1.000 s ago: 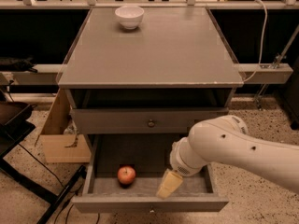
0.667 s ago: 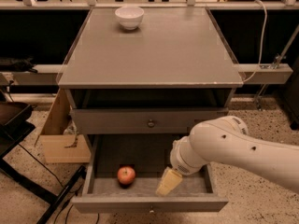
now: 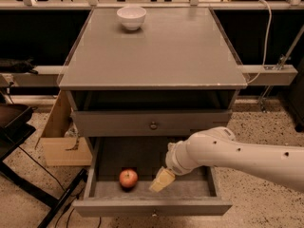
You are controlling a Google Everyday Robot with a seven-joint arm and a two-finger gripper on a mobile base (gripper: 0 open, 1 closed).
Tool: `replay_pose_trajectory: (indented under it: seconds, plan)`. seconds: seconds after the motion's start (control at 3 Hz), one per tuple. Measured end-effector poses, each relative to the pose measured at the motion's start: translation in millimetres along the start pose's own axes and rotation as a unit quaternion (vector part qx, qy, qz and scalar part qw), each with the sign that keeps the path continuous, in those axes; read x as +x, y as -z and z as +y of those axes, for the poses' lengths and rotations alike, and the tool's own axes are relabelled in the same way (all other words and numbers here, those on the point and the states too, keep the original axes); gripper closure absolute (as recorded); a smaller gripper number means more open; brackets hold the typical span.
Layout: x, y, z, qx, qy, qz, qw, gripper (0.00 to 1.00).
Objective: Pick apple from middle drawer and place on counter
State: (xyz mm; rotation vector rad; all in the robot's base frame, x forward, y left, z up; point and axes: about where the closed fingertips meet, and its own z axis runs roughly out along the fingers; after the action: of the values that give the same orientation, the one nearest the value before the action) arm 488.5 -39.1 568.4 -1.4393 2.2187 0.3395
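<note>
The apple (image 3: 128,178), small, red with yellowish patches, lies on the floor of the open middle drawer (image 3: 195,193), left of centre near the front. My gripper (image 3: 161,180) hangs inside the drawer just right of the apple, apart from it, on the white arm that comes in from the right. The counter (image 3: 156,51) is the flat grey top of the cabinet above.
A white bowl (image 3: 131,17) stands at the back left of the counter. A closed grey drawer front with a knob (image 3: 153,125) sits above the open drawer. A cardboard box (image 3: 59,137) and black cables lie on the floor at the left.
The gripper has moved a little left toward the apple and slightly lower in the drawer. The apple has not moved.
</note>
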Motion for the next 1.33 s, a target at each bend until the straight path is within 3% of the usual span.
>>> replay_pose_trajectory:
  seconds: [0.33, 0.67, 1.33]
  plan:
    - [-9, -69, -21, -0.023, -0.012, -0.051, 0.9983, 0.0]
    - [-17, -102, -29, -0.041, -0.015, -0.082, 0.9957, 0.0]
    - [-35, -180, -11, -0.065, -0.003, -0.137, 0.9884, 0.0]
